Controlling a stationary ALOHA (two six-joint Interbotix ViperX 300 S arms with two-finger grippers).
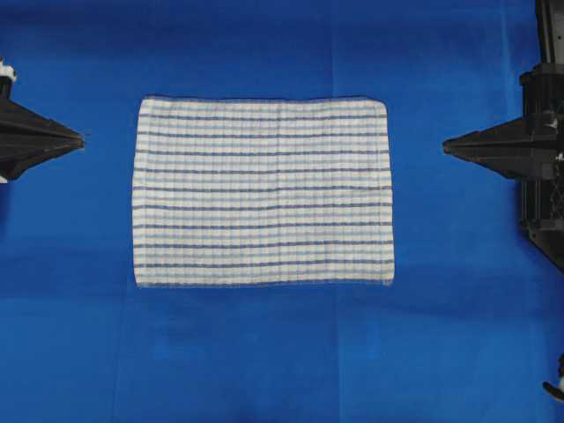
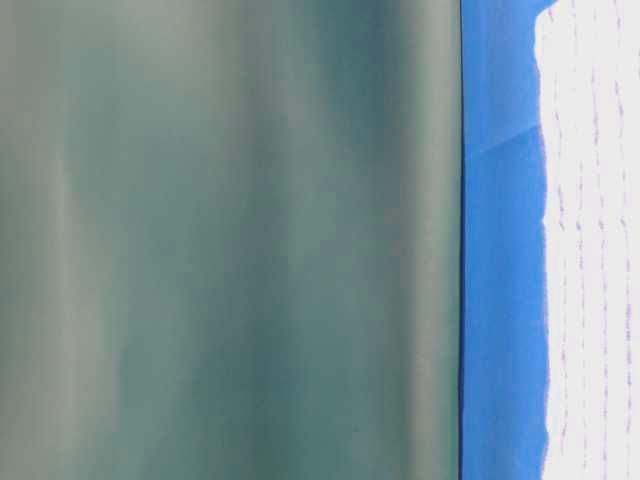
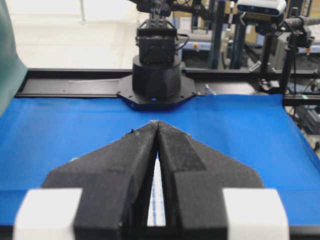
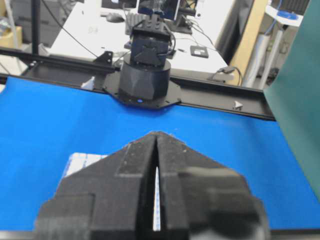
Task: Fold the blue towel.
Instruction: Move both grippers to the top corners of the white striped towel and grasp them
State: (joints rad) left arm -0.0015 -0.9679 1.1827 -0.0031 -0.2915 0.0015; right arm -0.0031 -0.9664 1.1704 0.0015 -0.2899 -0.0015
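Bench [image 1: 264, 370] carries a plain solid-blue covering over its whole visible surface. The blue-striped white towel [image 1: 263, 191] lies flat and fully spread at the middle of the bench, long sides parallel to the far and near bench edges, corners squared, no fold in it. Left gripper [image 1: 79, 138] sits by the left bench edge, fingers pressed together, holding nothing, clear of the towel. Right gripper [image 1: 448, 145] sits by the right edge, fingers likewise pressed together, empty, clear of the towel.

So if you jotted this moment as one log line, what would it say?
stage: start, no fold yet | blue-striped white towel: flat, spread open | left tool: shut, off towel | right tool: shut, off towel
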